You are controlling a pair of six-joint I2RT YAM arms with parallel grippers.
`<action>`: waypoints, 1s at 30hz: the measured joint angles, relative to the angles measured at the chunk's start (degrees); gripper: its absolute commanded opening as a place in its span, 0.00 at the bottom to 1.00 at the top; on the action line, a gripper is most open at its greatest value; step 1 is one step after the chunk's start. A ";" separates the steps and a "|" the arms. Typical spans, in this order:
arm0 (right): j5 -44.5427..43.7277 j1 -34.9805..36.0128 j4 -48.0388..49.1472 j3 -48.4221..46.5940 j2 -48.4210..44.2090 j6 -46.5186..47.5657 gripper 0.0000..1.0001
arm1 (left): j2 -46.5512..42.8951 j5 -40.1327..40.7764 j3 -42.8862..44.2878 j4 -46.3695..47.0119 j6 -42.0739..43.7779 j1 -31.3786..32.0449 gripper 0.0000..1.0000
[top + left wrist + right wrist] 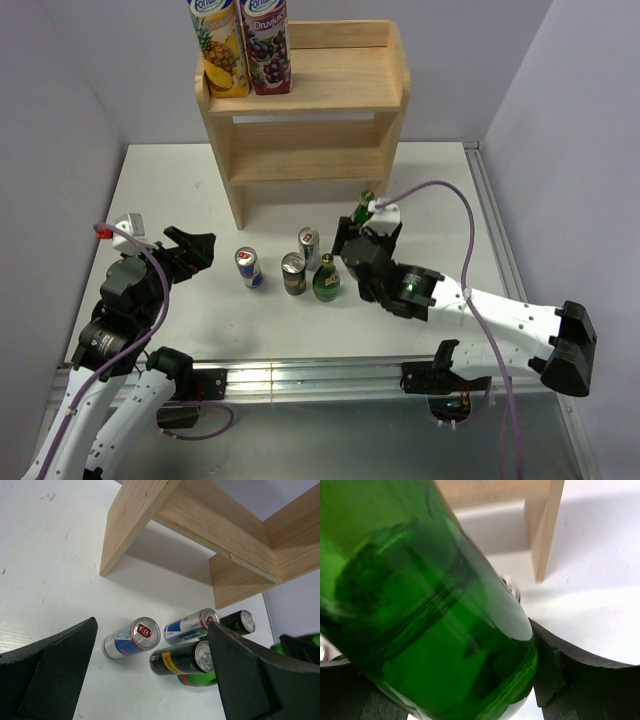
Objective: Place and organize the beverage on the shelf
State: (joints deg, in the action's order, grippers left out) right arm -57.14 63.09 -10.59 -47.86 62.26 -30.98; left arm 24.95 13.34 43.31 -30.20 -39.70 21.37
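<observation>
The light-wood shelf stands at the back of the table, and its lower boards show in the left wrist view. Two juice cartons stand on the left of its top board. My right gripper is shut on a green glass bottle, which fills the right wrist view between the fingers. My left gripper is open and empty, left of the cans. On the table stand a blue Red Bull can, a silver can, a dark can and a second green bottle.
The left wrist view shows the blue can, the silver can, a black Schweppes can and another dark can between its fingers. Grey walls close in the white table. A metal rail runs along its near edge.
</observation>
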 measured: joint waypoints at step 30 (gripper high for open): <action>16.55 -23.45 6.88 -32.61 32.50 17.51 0.00 | -0.83 -0.24 0.00 0.15 0.04 0.13 0.99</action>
State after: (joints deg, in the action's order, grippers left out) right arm -40.60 39.64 -3.70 -80.47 94.76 -13.47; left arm 24.12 13.10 43.31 -30.04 -39.66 21.50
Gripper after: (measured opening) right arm 0.797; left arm 0.994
